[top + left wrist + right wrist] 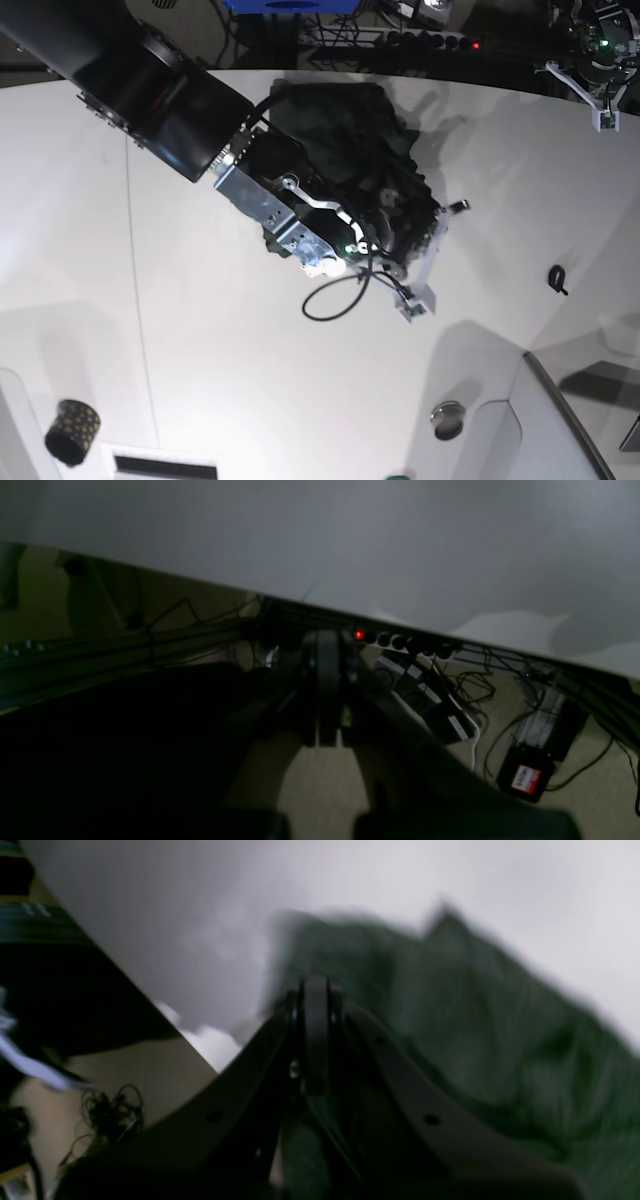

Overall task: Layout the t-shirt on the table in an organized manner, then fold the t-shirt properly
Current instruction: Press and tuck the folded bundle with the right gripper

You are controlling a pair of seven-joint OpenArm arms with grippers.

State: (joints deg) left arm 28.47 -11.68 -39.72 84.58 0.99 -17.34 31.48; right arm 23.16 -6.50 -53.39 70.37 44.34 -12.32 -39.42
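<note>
- Lying crumpled toward twelve o'clock on the table (pixel 200 380), the t-shirt (pixel 345 130) forms a dark green heap close to the curved far edge.
- Right gripper (pixel 315 990) hangs over the heap's six o'clock side, its fingers pressed together; whether cloth is pinched between them, I cannot tell.
- Left gripper (pixel 327 645) sits at two o'clock just inside the table's edge, well apart from the shirt, fingers clenched on nothing visible.

the base view is looking straight down on the tabletop (pixel 150 330); both wrist views are looking along their tools, close, sharing the tabletop (pixel 350 540) edge, the right one (pixel 150 915) too.
</note>
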